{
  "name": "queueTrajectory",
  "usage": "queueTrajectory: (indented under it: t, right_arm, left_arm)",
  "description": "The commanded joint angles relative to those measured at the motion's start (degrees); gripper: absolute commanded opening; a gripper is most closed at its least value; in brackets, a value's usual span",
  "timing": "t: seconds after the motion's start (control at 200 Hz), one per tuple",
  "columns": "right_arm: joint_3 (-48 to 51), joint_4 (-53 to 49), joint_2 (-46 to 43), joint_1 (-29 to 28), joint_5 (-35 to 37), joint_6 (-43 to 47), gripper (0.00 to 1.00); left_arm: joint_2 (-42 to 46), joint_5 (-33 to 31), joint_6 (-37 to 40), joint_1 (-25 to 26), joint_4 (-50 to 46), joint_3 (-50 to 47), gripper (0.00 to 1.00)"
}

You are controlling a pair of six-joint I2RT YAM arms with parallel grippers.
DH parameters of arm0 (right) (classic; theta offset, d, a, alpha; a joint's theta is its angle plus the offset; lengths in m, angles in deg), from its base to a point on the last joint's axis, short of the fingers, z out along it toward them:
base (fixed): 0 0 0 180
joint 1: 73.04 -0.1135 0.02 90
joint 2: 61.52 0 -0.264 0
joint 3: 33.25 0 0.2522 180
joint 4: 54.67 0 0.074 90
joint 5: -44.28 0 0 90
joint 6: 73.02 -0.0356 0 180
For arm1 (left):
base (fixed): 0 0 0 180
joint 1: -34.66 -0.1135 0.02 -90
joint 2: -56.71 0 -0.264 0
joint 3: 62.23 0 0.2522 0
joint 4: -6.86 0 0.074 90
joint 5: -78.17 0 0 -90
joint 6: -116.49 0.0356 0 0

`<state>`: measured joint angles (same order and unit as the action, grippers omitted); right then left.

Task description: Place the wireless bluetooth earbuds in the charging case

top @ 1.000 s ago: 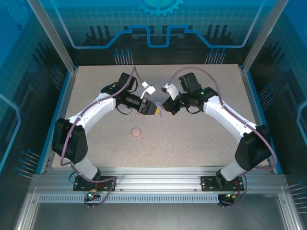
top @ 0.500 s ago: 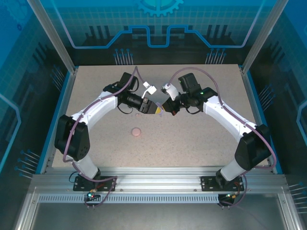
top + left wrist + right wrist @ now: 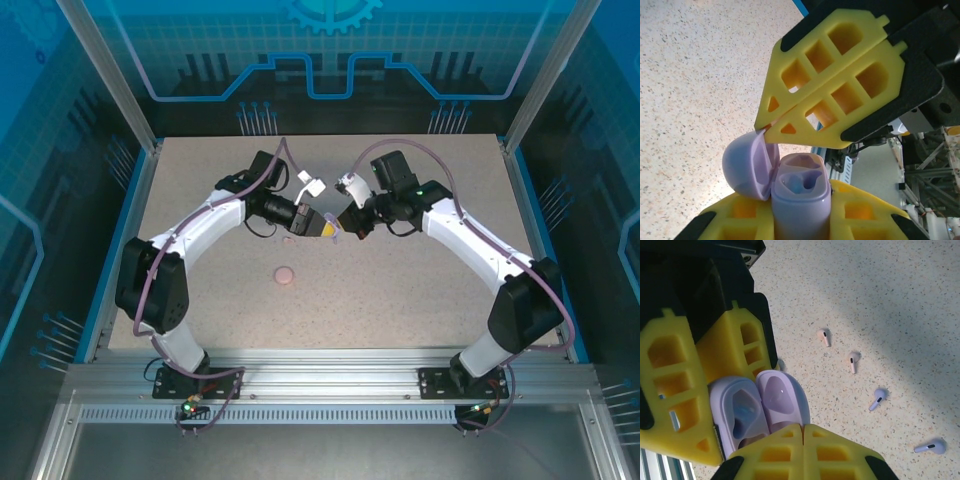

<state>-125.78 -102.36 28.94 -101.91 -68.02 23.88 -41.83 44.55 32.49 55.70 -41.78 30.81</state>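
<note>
A purple charging case [image 3: 800,200] stands upright between the yellow fingers [image 3: 737,220] of my left gripper [image 3: 800,212], which is shut on its body. The case's lid [image 3: 745,165] hangs open to the left, and the two wells inside are bare. My right gripper [image 3: 802,427] is shut, its tips resting on the rim of the open lid [image 3: 782,395]. The grippers meet above mid-table, left gripper [image 3: 318,226] facing right gripper [image 3: 347,226]. Loose earbuds lie on the table: two pale pink, earbud [image 3: 824,336] and earbud [image 3: 853,361], and two purple, earbud [image 3: 878,398] and earbud [image 3: 931,446].
A round pink case [image 3: 285,275] lies shut on the speckled table [image 3: 420,300], nearer the grippers than the arm bases. Blue frame rails border the table on the left and right.
My left gripper's jaws have closed in on the purple case. Both arms have barely shifted, and the right gripper has stayed shut.
</note>
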Motion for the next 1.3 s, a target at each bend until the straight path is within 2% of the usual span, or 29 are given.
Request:
queueTrajectory:
  t: [0.0, 0.055, 0.135, 0.3, 0.455, 0.565, 0.7, 0.855, 1.09, 1.296]
  right_arm:
    - [-2.5, -0.2, 0.6, 0.9, 1.2, -2.6, 0.15]
    - [-2.7, 0.0, 0.0, 2.4, -0.5, -3.8, 0.28]
    - [-2.3, 0.1, -1.8, 4.3, -2.7, -5.5, 0.41]
    - [0.7, 0.5, -5.6, 9.0, -4.1, -11.9, 0.56]
    - [1.2, -1.5, -3.0, 9.9, 0.9, -20.4, 0.58]
    - [0.3, -2.5, 1.2, 7.3, 6.9, -25.5, 0.59]
    - [-4.5, -6.5, 9.5, 2.3, 15.4, -29.5, 0.58]
    - [-11.1, -10.2, 19.9, -1.4, 22.3, -32.2, 0.54]
    - [-22.7, -16.0, 32.8, -4.1, 27.5, -32.8, 0.49]
    - [-30.6, -19.7, 39.6, -5.8, 30.3, -32.0, 0.47]
  left_arm:
    - [0.3, 2.3, 0.7, -0.5, 0.3, 1.3, 0.01]
    - [1.1, 1.6, 0.3, -0.8, 1.1, 0.5, 0.00]
    - [2.6, 0.5, -1.1, -1.4, 4.2, -1.1, 0.00]
    - [8.8, -5.0, -8.1, -3.3, 18.3, -9.1, 0.00]
    - [16.8, -15.0, -15.1, -3.5, 37.0, -19.9, 0.00]
    - [21.9, -21.7, -18.6, -3.5, 51.2, -27.5, 0.00]
    - [26.5, -29.7, -18.9, -3.1, 63.0, -33.7, 0.00]
    - [29.9, -36.2, -13.5, -1.2, 73.5, -38.9, 0.00]
    - [30.4, -41.8, -10.8, 1.0, 81.7, -40.6, 0.00]
    - [30.9, -45.6, -11.8, 2.0, 85.7, -40.6, 0.00]
